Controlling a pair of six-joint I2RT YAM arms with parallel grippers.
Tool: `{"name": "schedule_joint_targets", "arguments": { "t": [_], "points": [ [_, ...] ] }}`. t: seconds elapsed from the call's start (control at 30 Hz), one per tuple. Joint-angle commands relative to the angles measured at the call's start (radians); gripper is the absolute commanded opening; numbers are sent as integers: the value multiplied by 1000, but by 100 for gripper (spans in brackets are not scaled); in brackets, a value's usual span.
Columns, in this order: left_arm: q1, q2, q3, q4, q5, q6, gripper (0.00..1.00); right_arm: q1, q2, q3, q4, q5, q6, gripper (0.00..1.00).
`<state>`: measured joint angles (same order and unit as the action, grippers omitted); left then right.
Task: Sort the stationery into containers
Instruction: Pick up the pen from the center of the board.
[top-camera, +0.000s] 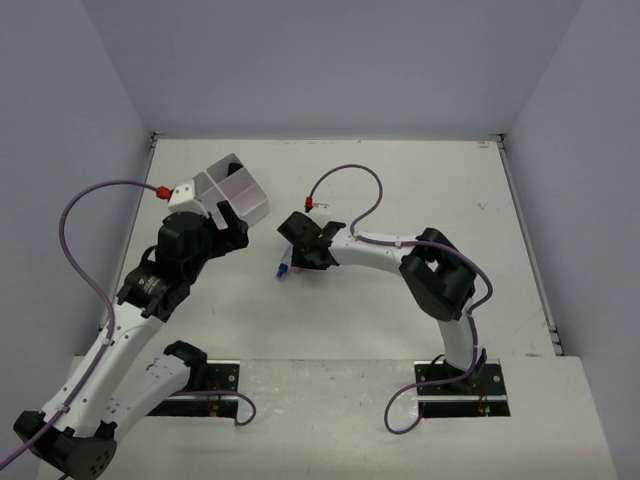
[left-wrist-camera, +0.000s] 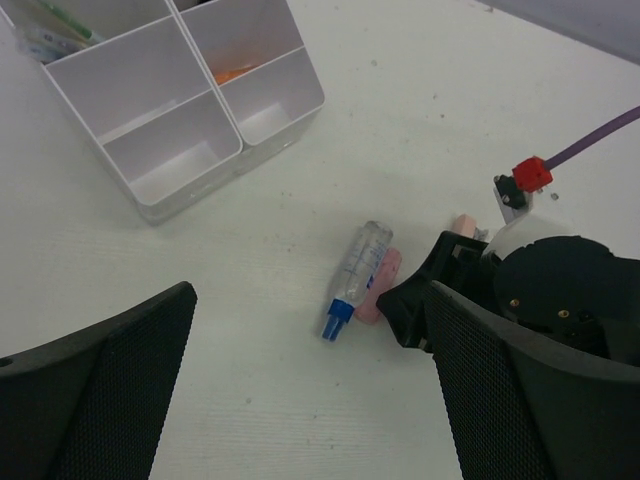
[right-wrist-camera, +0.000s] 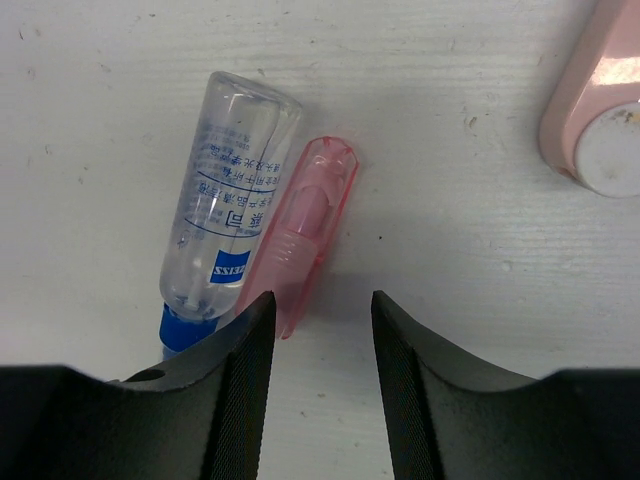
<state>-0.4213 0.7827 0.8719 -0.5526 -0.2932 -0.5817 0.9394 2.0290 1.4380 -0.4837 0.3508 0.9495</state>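
Pink highlighter (right-wrist-camera: 305, 235) is lying flat on white table (top-camera: 430, 180), touching clear bottle (right-wrist-camera: 225, 200) w/ blue cap. Its near end is sitting just inside R hand (right-wrist-camera: 322, 305), whose fingers are standing apart, clamping nothing. Peach item (right-wrist-camera: 590, 110) is lying nearby. L wrist cam and top cam are showing divided tray (left-wrist-camera: 200, 182), w/ bare table between it and bottle. L hand (left-wrist-camera: 310, 295) is hanging wide open, empty. Grey walls are closing in the table.

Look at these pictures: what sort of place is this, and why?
Probably a robotics lab test bench: a left arm and right arm bolted to a white table, plain walls around it, and a divided tray set out for sorting.
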Motion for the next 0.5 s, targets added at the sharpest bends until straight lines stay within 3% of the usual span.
{"name": "schedule_joint_targets", "arguments": {
  "t": [0.0,0.47],
  "points": [
    [-4,-13,-36,-9,29,36,97,-4,16,44,22,8,12,45],
    [-6,-36,-60,-13,40,40,97,-5,67,92,2,8,8,45]
  ]
}}
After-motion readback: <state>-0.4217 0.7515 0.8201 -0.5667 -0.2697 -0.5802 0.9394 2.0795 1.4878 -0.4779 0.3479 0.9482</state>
